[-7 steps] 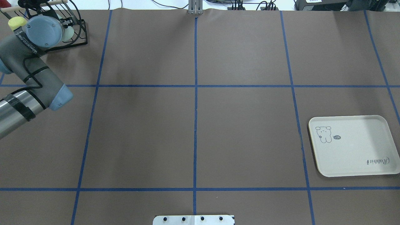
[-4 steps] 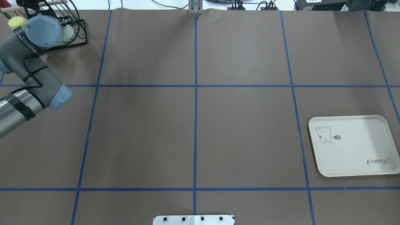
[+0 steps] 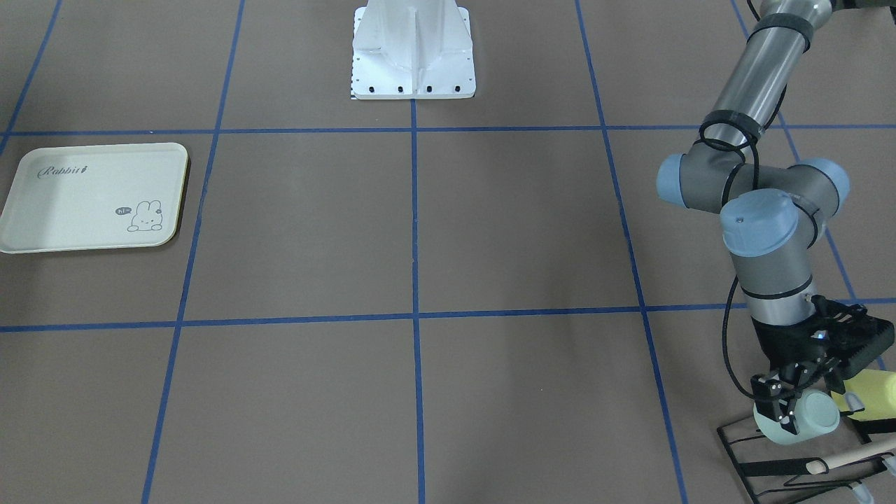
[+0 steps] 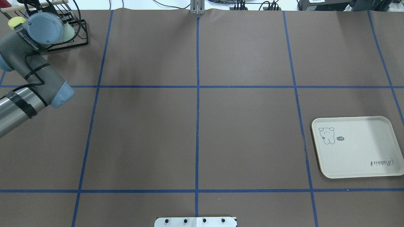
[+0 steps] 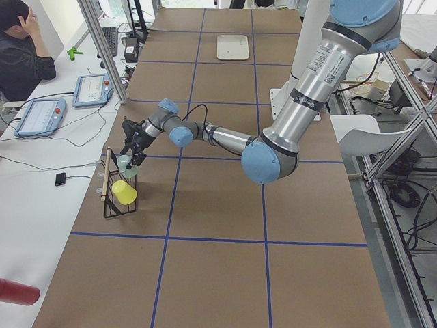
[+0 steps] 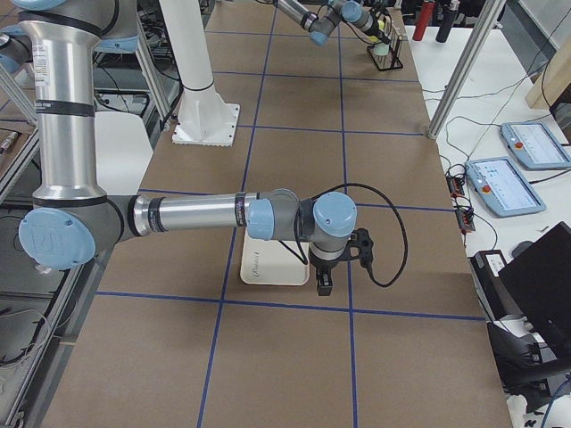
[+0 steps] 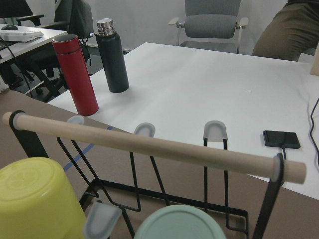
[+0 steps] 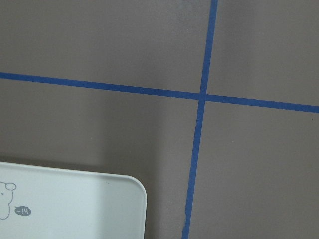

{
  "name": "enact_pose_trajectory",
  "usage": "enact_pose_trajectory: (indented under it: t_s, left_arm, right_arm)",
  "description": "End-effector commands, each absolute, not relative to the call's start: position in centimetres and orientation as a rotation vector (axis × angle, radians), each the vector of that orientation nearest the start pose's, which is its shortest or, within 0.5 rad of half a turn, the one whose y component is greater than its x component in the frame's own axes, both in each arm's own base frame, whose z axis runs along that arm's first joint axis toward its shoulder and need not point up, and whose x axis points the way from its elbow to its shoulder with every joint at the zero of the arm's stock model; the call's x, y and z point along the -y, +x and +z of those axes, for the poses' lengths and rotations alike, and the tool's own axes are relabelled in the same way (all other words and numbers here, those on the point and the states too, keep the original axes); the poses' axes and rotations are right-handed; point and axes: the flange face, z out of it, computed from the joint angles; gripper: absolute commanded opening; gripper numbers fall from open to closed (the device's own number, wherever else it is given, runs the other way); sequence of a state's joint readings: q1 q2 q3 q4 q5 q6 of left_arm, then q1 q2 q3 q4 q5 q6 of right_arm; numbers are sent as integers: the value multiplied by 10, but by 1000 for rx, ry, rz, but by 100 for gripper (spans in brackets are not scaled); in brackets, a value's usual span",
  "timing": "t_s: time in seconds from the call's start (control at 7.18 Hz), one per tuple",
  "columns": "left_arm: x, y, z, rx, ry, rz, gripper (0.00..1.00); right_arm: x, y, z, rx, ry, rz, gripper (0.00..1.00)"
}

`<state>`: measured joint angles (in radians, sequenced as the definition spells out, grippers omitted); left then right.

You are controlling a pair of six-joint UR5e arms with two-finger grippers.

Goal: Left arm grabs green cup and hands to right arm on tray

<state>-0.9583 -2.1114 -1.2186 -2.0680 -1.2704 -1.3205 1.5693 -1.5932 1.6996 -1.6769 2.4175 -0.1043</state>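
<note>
The pale green cup (image 3: 805, 418) stands upside down on a black wire rack (image 3: 766, 467) at the table's far left corner, next to a yellow cup (image 3: 875, 395). My left gripper (image 3: 805, 404) reaches down over the rack, open, with a finger on each side of the green cup. In the left wrist view the green cup (image 7: 179, 224) fills the bottom edge. In the overhead view the wrist covers most of the cup (image 4: 70, 31). The cream Rabbit tray (image 4: 356, 148) lies at the right. My right gripper (image 6: 323, 283) hangs beside the tray (image 6: 268, 267); it is open.
The rack has a wooden rod (image 7: 149, 144) across its top. A red bottle (image 7: 75, 74), a black bottle (image 7: 112, 55) and a phone (image 7: 281, 139) stand on the white desk beyond the table. The robot's white base (image 3: 413, 49) is mid-table.
My left arm's wrist has moved farther toward the rack at the back left but covers no more of the green cup. The tray has not moved.
</note>
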Motion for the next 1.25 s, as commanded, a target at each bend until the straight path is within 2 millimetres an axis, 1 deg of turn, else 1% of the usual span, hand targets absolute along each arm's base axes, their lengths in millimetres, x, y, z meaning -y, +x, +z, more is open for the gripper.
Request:
enact_pose_trajectory:
  t_s: [0.0, 0.42, 0.56, 0.97, 1.11]
  left_arm:
    - [703, 295, 471, -410, 642, -780, 100]
    - [705, 296, 470, -412, 644, -780, 100]
    - [706, 295, 470, -412, 645, -782, 95]
    - [707, 293, 469, -416, 649, -785, 52]
    - [708, 293, 464, -422, 655, -784, 40]
  right_arm:
    - [480, 58, 612, 846, 43, -99, 100]
    - [480, 58, 612, 846, 44, -99, 100]
    - [480, 58, 612, 846, 44, -99, 100]
    - [480, 58, 612, 846, 44, -99, 100]
    - [480, 58, 612, 846, 42, -99, 100]
